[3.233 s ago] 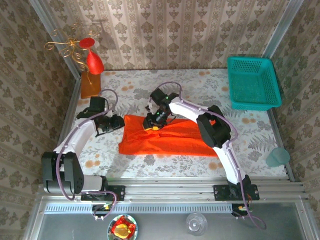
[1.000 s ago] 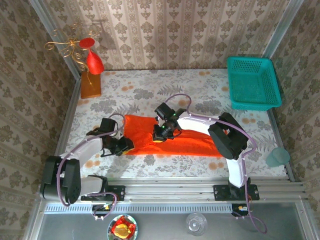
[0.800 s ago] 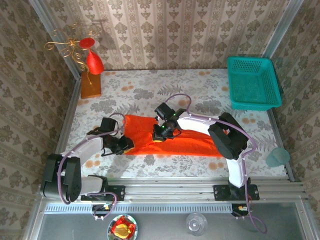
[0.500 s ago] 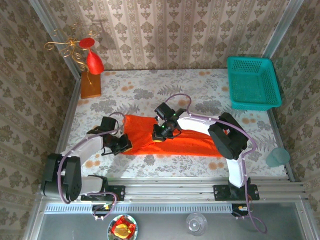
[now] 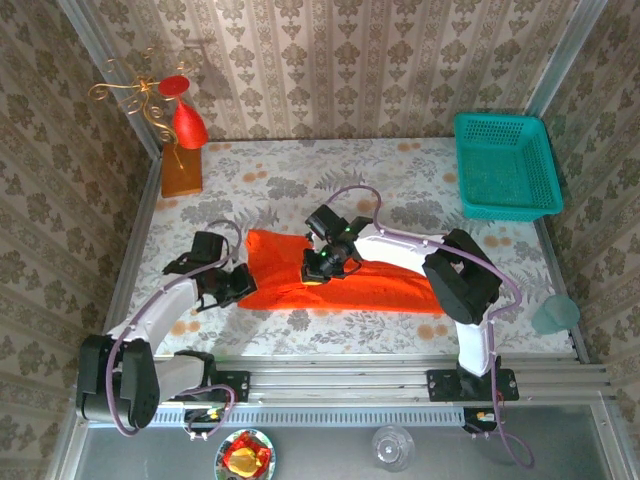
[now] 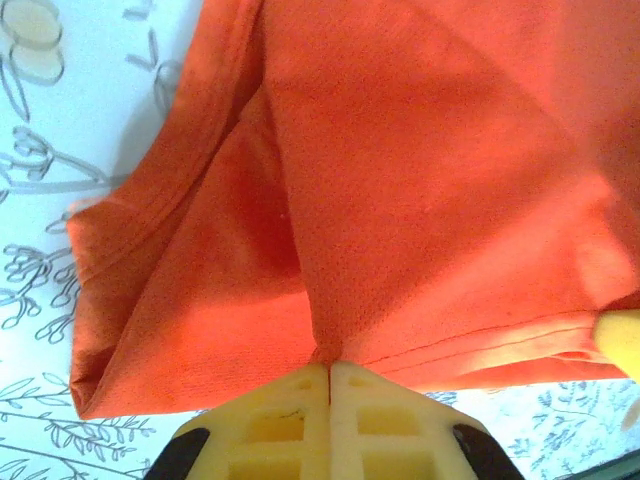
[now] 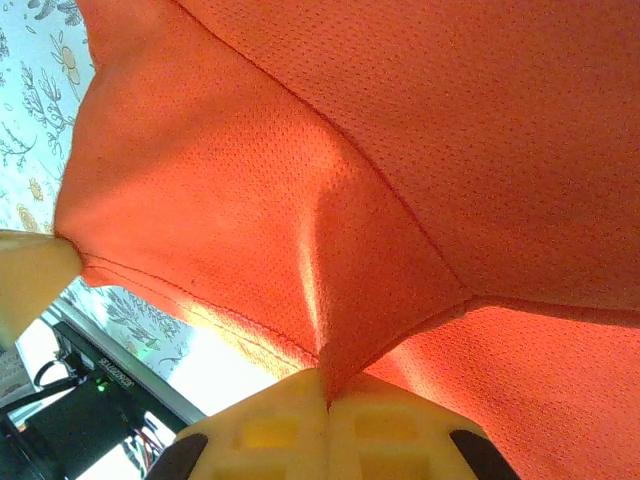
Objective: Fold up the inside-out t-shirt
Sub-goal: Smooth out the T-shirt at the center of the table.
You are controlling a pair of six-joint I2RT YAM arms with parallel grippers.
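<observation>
walls: beige damask wallpaper [image 5: 350, 60] | table [image 5: 420, 165]: floral cloth | light: bright

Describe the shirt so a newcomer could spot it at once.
On the flowered table, look at the middle. The t-shirt lies there, a flat orange-red strip. Unlike the glossy red ornament in the far left corner, it is soft cloth.

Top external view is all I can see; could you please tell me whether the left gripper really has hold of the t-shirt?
Observer: Yes. In the left wrist view the left gripper is shut, with the edge of the t-shirt pinched in it.
Operator: Thank you. And the right gripper?
Observer: In the right wrist view the right gripper is shut on a fold of the fabric, which tents up from the pinch.
</observation>
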